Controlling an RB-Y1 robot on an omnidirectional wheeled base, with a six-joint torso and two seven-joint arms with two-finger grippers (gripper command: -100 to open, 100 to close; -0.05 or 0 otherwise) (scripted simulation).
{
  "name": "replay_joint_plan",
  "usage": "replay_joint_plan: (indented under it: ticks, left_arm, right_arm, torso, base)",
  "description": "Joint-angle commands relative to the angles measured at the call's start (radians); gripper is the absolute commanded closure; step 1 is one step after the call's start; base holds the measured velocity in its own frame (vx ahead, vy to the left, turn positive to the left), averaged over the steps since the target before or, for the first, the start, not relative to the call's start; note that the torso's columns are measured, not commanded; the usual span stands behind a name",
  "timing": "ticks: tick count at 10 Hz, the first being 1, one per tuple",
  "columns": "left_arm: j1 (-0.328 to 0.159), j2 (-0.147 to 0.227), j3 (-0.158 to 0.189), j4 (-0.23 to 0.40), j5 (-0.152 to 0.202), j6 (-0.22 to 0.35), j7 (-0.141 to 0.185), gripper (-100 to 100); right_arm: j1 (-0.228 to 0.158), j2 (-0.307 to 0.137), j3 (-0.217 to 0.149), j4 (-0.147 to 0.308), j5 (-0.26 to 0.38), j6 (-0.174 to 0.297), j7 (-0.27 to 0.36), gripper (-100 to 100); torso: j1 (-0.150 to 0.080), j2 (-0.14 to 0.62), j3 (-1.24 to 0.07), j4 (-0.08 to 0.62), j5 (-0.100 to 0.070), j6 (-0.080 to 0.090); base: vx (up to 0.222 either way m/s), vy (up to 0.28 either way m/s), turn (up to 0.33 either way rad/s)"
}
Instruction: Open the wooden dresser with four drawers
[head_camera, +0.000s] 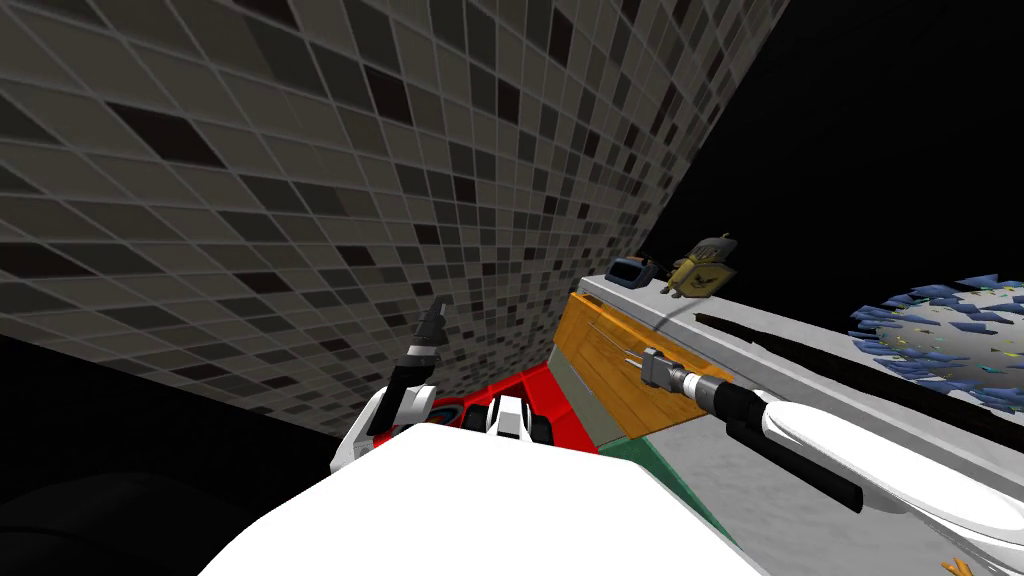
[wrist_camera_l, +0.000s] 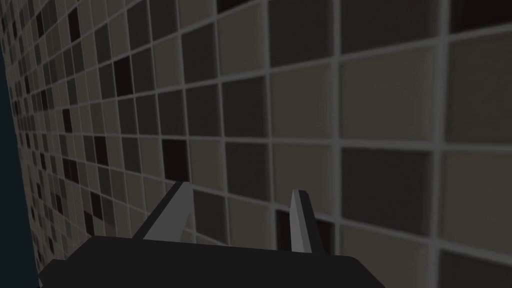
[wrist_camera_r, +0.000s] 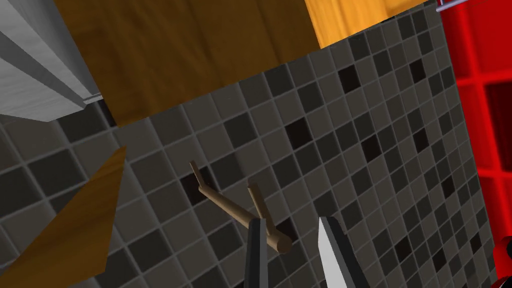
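The dresser (head_camera: 610, 375) has an orange-brown wooden front and a grey top (head_camera: 800, 370), and stands to my right. My right arm reaches across to that front, with the right gripper (head_camera: 622, 355) against it. In the right wrist view a thin brown bar handle (wrist_camera_r: 225, 204) on two posts runs in between the fingers of the right gripper (wrist_camera_r: 291, 220). Those fingers stand narrow around the handle's end. Wooden panels (wrist_camera_r: 190, 50) lie beyond it. My left gripper (head_camera: 437, 310) is raised before the tiled wall, and in its wrist view the left gripper (wrist_camera_l: 240, 189) is open and holds nothing.
A small dark blue object (head_camera: 630, 270) and a yellowish toy (head_camera: 703, 270) sit at the far end of the dresser top. A blue spiky ball (head_camera: 950, 340) is at the right. A red grid-like unit (head_camera: 535, 395) stands by the dresser's foot. Black areas lie beyond the wall.
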Motion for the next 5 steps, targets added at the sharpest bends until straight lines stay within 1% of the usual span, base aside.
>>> replay_joint_plan:
  ticks: [1,2,3,4,5]
  left_arm:
    - [0.0,0.0,0.0,0.0,0.0,0.0,0.0,0]
    - [0.0,0.0,0.0,0.0,0.0,0.0,0.0,0]
    - [0.0,0.0,0.0,0.0,0.0,0.0,0.0,0]
    - [0.0,0.0,0.0,0.0,0.0,0.0,0.0,0]
    - [0.0,0.0,0.0,0.0,0.0,0.0,0.0,0]
  right_arm:
    - [-0.094,0.074,0.021,0.074,-0.076,0.076,-0.074,100]
    - [-0.161,0.093,0.021,0.114,-0.105,0.098,-0.111,100]
    - [-0.183,0.104,0.021,0.132,-0.138,0.098,-0.154,100]
    - [-0.197,0.124,0.021,0.161,-0.168,0.098,-0.186,100]
    - [-0.197,0.124,0.021,0.185,-0.197,0.098,-0.215,100]
  torso:
    - [-0.004,0.009,0.005,0.003,0.0,0.009]
    - [-0.003,0.017,0.01,0.006,0.001,0.01]
    - [0.004,0.019,0.011,0.01,0.006,0.006]
    - [0.01,0.016,0.009,0.009,0.007,0.003]
    - [0.014,0.012,0.007,0.008,0.008,0.003]
  base:
    - [-0.097,0.002,-0.171]
    - [-0.057,-0.012,-0.048]
    - [-0.023,-0.033,-0.015]
    - [-0.005,-0.022,0.005]
    - [0.001,0.007,0.034]
